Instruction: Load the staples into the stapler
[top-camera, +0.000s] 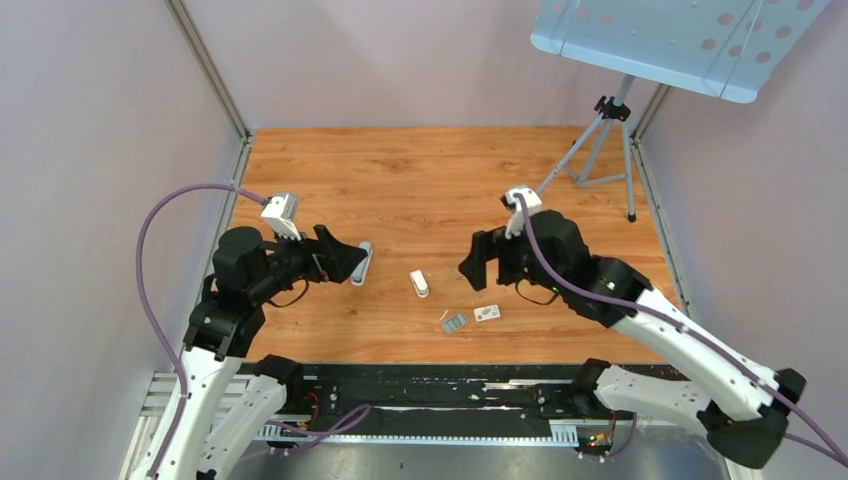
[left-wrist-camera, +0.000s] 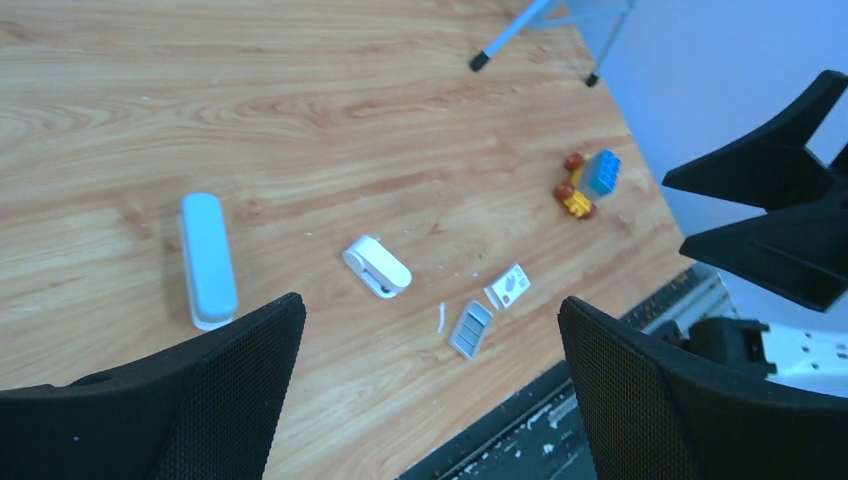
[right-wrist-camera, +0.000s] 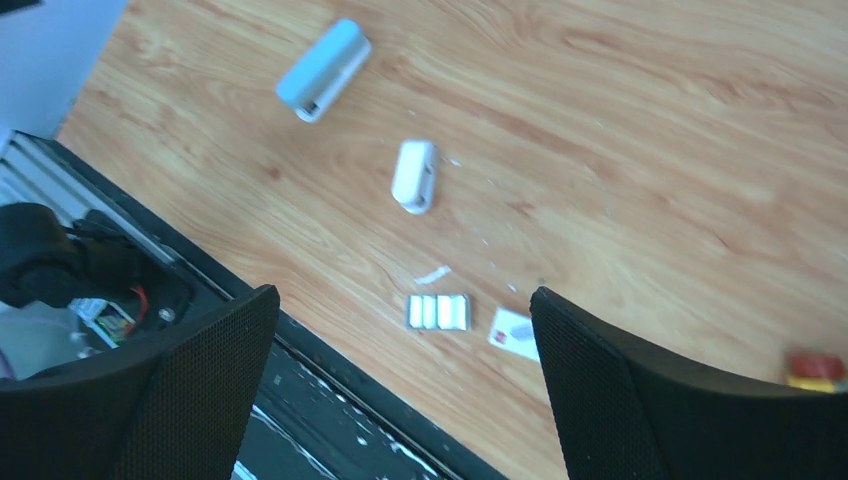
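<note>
Black mesh-textured finger pads (left-wrist-camera: 200, 400) fill the lower corners of the left wrist view, cropped by the frame. The left gripper (left-wrist-camera: 430, 308) is spread wide, with only bare wood between its fingers and nothing in its hold. The right gripper (right-wrist-camera: 405, 295) gapes just as wide and is equally empty, its pads also cut off at the bottom edge.

The stapler (left-wrist-camera: 377, 266), a small white plastic piece with one rounded end and a grey line along its length, lies on the wooden table (top-camera: 400, 170) between the two grippers, touched by neither. I cannot tell whether it rests on its side or its base.

Near it, toward the table's near edge, lie the staples (left-wrist-camera: 471, 328), a flat grey ribbed block. A small white box (left-wrist-camera: 508, 286) with a red mark sits just beside them. A thin white sliver (left-wrist-camera: 441, 317) by the block is too small to identify.

Just ahead of the left fingers rests a smooth, pale blue-grey oblong object (left-wrist-camera: 208, 260) with rounded ends; what it is stays unclear. A toy car (left-wrist-camera: 588, 184) of blue and yellow blocks sits farther right; it does not show in the overhead view and is clipped in the right wrist view.
</note>
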